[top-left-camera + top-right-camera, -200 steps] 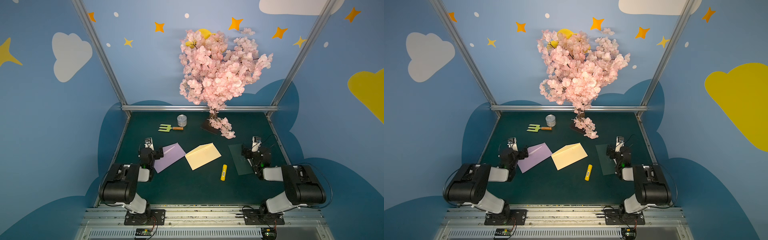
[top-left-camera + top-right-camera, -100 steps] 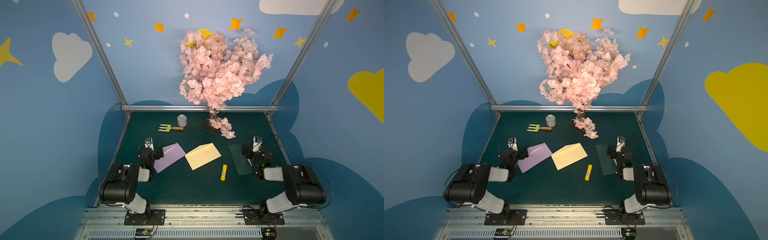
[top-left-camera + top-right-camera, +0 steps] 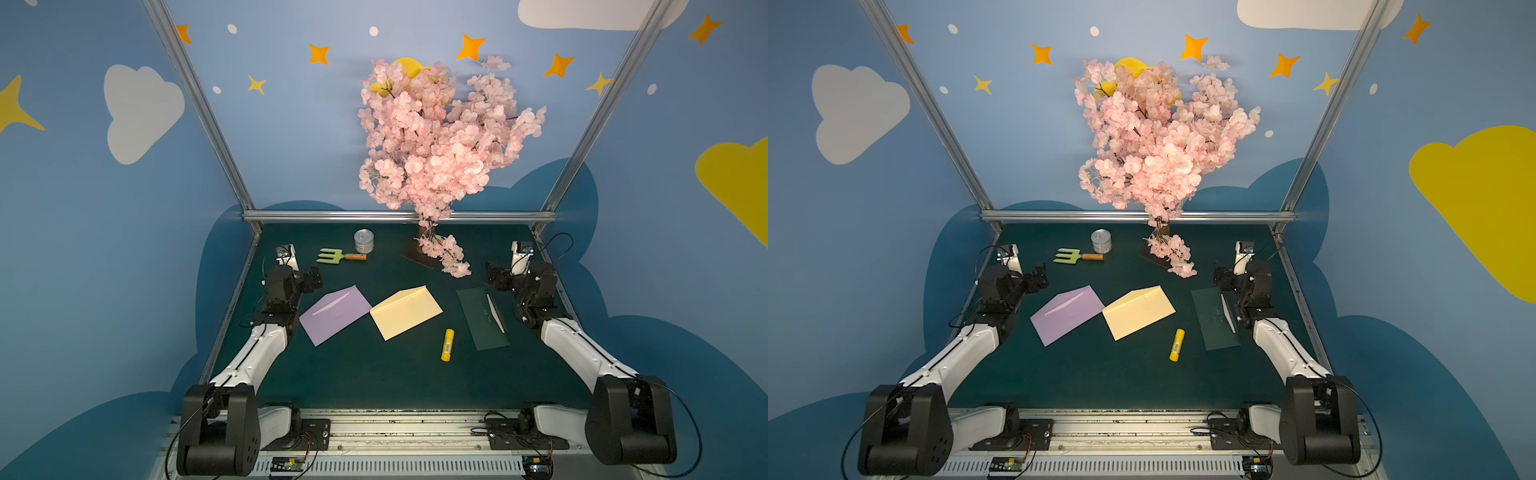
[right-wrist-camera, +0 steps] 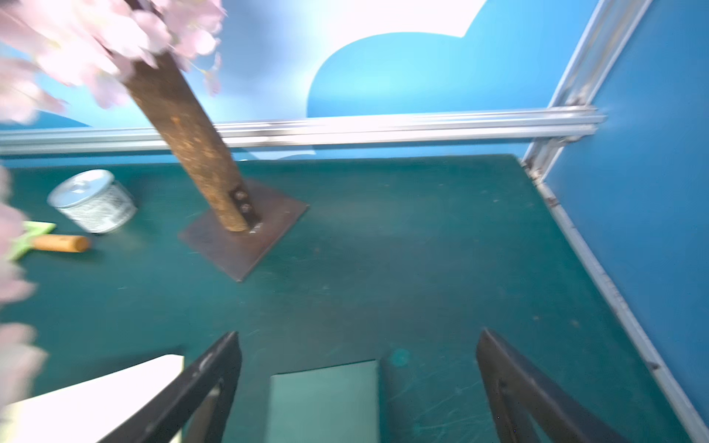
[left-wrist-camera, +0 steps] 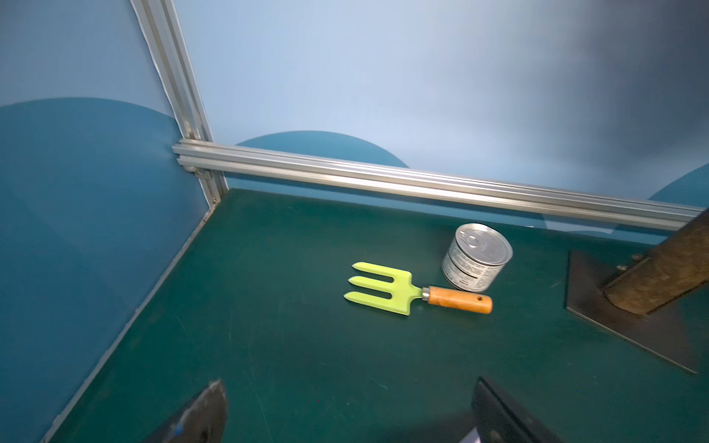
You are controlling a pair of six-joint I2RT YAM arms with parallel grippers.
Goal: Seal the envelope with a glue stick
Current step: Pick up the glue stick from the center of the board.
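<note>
With my left gripper (image 5: 347,383) and right gripper (image 4: 358,333) spread empty, the cream envelope (image 3: 406,312) and yellow glue stick (image 3: 447,344) lie apart on the bench (image 3: 374,374).

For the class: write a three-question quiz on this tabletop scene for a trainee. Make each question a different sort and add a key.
1. True or false: the left gripper and the right gripper both stand open, holding nothing.
2. What lies between the lilac-purple paper envelope and the dark green paper envelope?
A. the silver tin can
B. the pale cream-yellow paper envelope
C. the green garden fork
3. Fill in "touching" or "apart from": the short yellow plastic glue stick lies flat on the dark green table mat, ____ the cream-yellow envelope.

Key: 1 true; 2 B; 3 apart from.
</note>
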